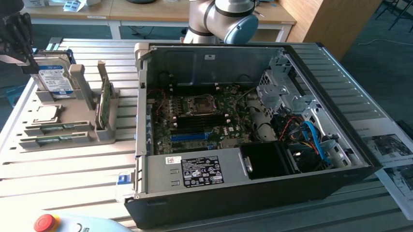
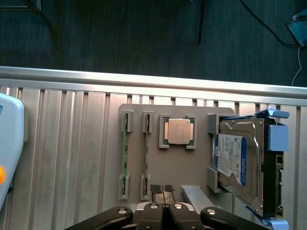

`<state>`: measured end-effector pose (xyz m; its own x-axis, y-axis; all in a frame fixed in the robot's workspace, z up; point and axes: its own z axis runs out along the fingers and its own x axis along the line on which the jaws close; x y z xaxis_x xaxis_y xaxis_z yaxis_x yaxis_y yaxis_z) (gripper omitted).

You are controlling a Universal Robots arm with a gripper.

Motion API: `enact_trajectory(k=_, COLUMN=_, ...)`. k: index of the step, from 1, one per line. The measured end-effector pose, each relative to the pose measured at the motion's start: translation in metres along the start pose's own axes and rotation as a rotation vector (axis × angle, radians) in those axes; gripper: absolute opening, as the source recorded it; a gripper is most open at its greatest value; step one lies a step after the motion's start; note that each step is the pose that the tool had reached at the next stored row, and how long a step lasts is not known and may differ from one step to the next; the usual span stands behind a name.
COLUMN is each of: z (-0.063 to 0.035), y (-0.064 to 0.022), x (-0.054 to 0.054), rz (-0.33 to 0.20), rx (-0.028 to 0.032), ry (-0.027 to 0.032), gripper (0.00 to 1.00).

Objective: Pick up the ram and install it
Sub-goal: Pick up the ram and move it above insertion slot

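Your claw (image 2: 162, 188): pads pressed together, nothing held, hovering over grey tray (image 2: 158, 167). Just beyond tips, ram (image 2: 146, 155) on edge in tray slot; second stick (image 2: 125, 153) parallel beside it. Farther out, processor chip (image 2: 178, 132); blue-labelled hard drive (image 2: 237, 160) off to opposite side.

A: What stands on the slatted metal table (image 1: 65, 169)?
B: An open black computer case (image 1: 258, 198), green motherboard (image 1: 200, 121) exposed, blue cables (image 1: 313, 135) toward the exterior view's right.
A: And beside it?
B: A grey holder tray (image 2: 182, 165) carrying a square processor chip (image 2: 178, 132) and an upright blue-labelled hard drive (image 2: 237, 160). A red button (image 1: 46, 222) sits at the table's corner.
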<state>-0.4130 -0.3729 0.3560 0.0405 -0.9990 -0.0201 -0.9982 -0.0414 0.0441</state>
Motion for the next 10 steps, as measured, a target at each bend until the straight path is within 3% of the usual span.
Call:
enact_trajectory(k=3, z=0.0, y=0.0, x=0.0, rz=0.0, rx=0.0, ry=0.0, gripper=0.11)
enact_trajectory(k=5, z=0.0, y=0.0, x=0.0, rz=0.0, rx=0.0, ry=0.0, gripper=0.16)
enact_trajectory(k=6, z=0.0, y=0.0, x=0.0, rz=0.0, rx=-0.0001, ry=0.0, gripper=0.24)
enact_trajectory(k=10, z=0.0, y=0.0, x=0.0, rz=0.0, rx=-0.0001, ry=0.0, gripper=0.24)
